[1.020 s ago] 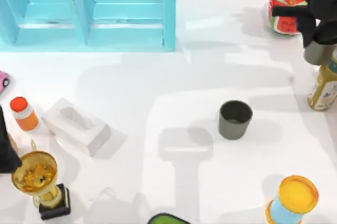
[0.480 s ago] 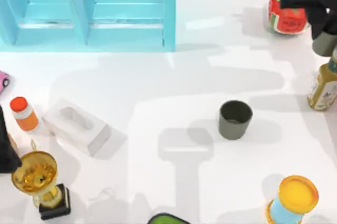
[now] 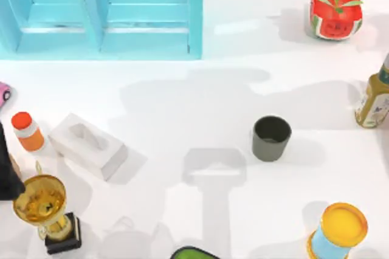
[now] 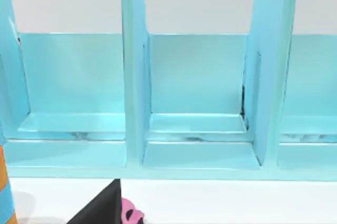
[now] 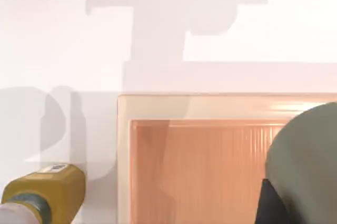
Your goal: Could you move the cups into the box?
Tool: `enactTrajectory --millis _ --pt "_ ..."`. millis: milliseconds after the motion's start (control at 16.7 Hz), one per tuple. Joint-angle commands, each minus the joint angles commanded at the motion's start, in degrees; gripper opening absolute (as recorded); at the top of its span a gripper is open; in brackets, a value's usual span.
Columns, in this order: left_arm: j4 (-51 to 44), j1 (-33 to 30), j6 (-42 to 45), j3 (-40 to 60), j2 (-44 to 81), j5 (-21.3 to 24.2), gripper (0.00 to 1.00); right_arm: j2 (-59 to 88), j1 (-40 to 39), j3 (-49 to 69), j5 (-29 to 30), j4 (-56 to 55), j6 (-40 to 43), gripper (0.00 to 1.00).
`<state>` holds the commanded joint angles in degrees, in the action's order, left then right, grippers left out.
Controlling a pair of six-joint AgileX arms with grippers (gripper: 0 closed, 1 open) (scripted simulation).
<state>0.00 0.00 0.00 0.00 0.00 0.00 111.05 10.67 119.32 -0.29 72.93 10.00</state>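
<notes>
In the right wrist view a small dark grey-olive matte cup (image 5: 308, 161) sits close against the camera above the open pale wooden box (image 5: 124, 150), whose orange-brown floor lies below it. The cup appears to be carried by the right gripper, though the fingers themselves cannot be made out, so whether they pinch it cannot be told. A yellow-brown bottle (image 5: 45, 190) stands just beside the box's wall. Farther off, a second like cup (image 3: 271, 138) stands upright on the white table (image 3: 182, 101), well apart from the other things. It looks light and rigid, with a smooth rim that could slip; a pinch across the rim or upper wall seems the best hold. The left arm (image 3: 7, 168) is parked at the table's left edge; its fingers cannot be judged.
</notes>
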Motion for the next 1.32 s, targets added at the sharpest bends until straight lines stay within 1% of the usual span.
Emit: enactTrajectory --millis 180,360,540,660,840,1140,1320 --pt "0.0 0.0 0.0 0.0 0.0 0.0 1.0 -11.8 9.1 -11.7 -0.5 0.0 9.4 0.0" --pt "0.0 0.0 0.0 0.0 0.0 0.0 1.0 -21.1 15.7 -26.0 -1.3 1.4 16.1 0.0" --pt "0.0 0.0 0.0 0.0 0.0 0.0 1.0 -26.7 19.3 -38.3 -2.5 3.3 19.5 0.0" --pt "0.0 0.0 0.0 0.0 0.0 0.0 1.0 -28.6 20.3 -43.9 -3.2 4.5 20.3 0.0" --pt "0.0 0.0 0.0 0.0 0.0 0.0 1.0 -30.1 20.7 -47.7 -3.9 5.6 20.7 0.0" --pt "0.0 0.0 0.0 0.0 0.0 0.0 1.0 -29.9 20.5 -47.8 -3.9 5.3 20.7 0.0" --pt "0.0 0.0 0.0 0.0 0.0 0.0 1.0 -29.7 20.7 -51.2 -3.9 1.3 20.9 0.0"
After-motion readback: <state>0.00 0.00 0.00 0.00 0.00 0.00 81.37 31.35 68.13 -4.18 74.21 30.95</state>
